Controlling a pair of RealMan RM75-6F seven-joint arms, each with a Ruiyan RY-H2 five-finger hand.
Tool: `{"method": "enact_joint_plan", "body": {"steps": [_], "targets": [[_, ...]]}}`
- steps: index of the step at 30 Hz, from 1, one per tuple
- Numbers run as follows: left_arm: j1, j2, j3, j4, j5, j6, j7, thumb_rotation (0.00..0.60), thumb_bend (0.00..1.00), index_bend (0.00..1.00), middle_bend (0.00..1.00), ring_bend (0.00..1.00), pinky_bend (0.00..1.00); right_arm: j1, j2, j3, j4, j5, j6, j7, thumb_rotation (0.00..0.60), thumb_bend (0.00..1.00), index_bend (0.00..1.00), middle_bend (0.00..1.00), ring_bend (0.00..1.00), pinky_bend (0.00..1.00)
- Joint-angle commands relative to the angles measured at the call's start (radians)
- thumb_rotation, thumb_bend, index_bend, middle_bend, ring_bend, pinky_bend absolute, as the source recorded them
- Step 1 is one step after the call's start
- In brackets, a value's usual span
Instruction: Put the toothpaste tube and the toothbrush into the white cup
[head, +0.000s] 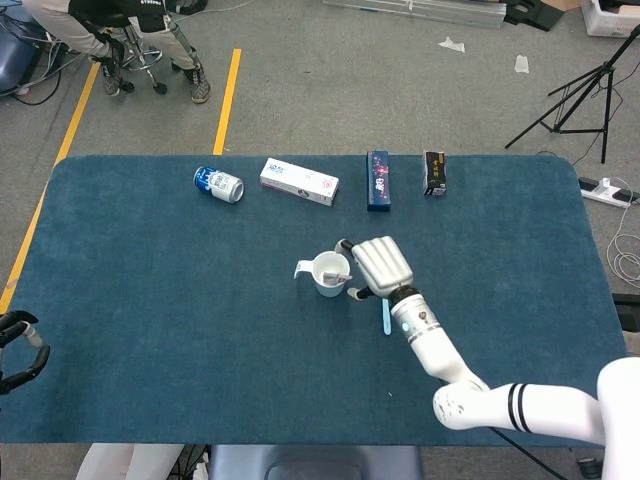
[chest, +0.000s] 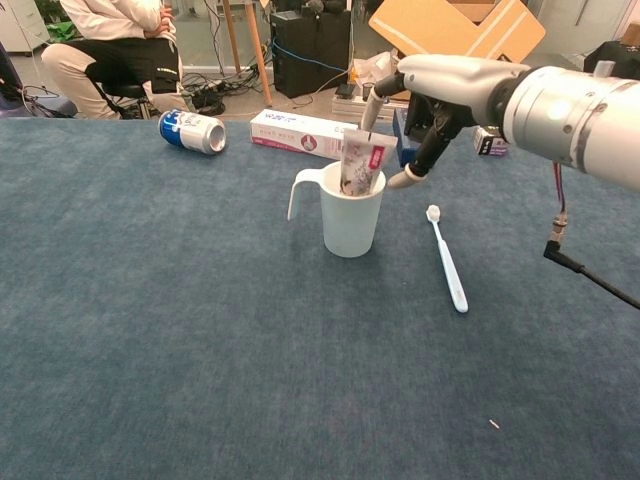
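The white cup (head: 326, 276) (chest: 351, 222) stands upright near the table's middle, handle to the left. The toothpaste tube (chest: 359, 170) (head: 339, 274) stands inside it, its flat end sticking up above the rim. My right hand (head: 381, 265) (chest: 443, 92) hovers just right of the cup and above it, fingers spread and holding nothing; one fingertip is close to the tube. The light blue toothbrush (chest: 447, 262) (head: 386, 314) lies flat on the cloth right of the cup, bristles toward the far side. My left hand (head: 20, 350) sits at the table's near left edge, holding nothing.
Along the far edge lie a blue can (head: 218, 184) (chest: 194, 131) on its side, a white carton (head: 299, 181) (chest: 305, 134), a dark blue box (head: 378, 180) and a small black box (head: 434, 173). A person sits beyond the far left corner.
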Motion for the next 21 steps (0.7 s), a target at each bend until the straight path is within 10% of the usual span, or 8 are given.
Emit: {"method": "enact_joint_plan", "body": {"steps": [1, 15, 21], "targets": [[0.000, -0.001, 0.000, 0.000, 0.000, -0.001, 0.001, 0.600, 0.32, 0.60, 0.39, 0.36, 0.44, -0.026, 0.058, -0.014, -0.067, -0.031, 0.026, -0.005, 0.600, 0.03, 0.35, 1.00, 1.00, 1.00], [-0.008, -0.014, 0.002, 0.007, -0.005, -0.016, 0.020, 0.600, 0.32, 0.60, 0.39, 0.37, 0.44, -0.136, 0.343, -0.121, -0.254, -0.153, 0.067, -0.054, 0.600, 0.10, 0.35, 1.00, 1.00, 1.00], [-0.013, -0.022, 0.005, 0.010, -0.003, -0.026, 0.029, 0.600, 0.32, 0.60, 0.39, 0.37, 0.44, -0.133, 0.379, -0.144, -0.224, -0.112, 0.005, -0.072, 0.600, 0.47, 0.35, 1.00, 1.00, 1.00]]}}
